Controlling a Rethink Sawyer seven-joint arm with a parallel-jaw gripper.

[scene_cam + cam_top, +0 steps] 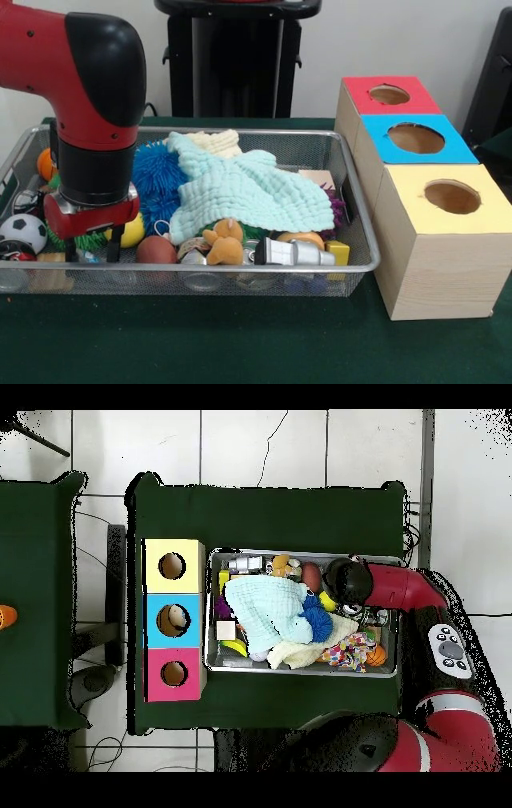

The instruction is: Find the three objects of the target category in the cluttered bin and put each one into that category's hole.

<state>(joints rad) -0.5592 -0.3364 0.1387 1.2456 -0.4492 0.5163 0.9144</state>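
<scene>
Nearest, along the bin's (352, 172) front edge, lie a brown ball (156, 250), a plush toy (225, 242) and a metal can (294, 253). At the left end the gripper (91, 250) hangs open beside a yellow ball (132, 230): light, smooth, rounded, so likely to slip unless pinched across its middle. A soft cloth (248, 190) hides much.

Front cam: raised, close, well above counter height, looking down at a slant across the green-clothed counter (200, 348) into the silver wire-mesh bin (240, 282). Overhead cam: high up, straight down, takes in the whole counter (270, 514) plus the tiled floor (260, 444) around it. Both views cover the bin (300, 670) and the row of three wooden boxes with red, blue and yellow holed tops (416, 152) (173, 620).
</scene>
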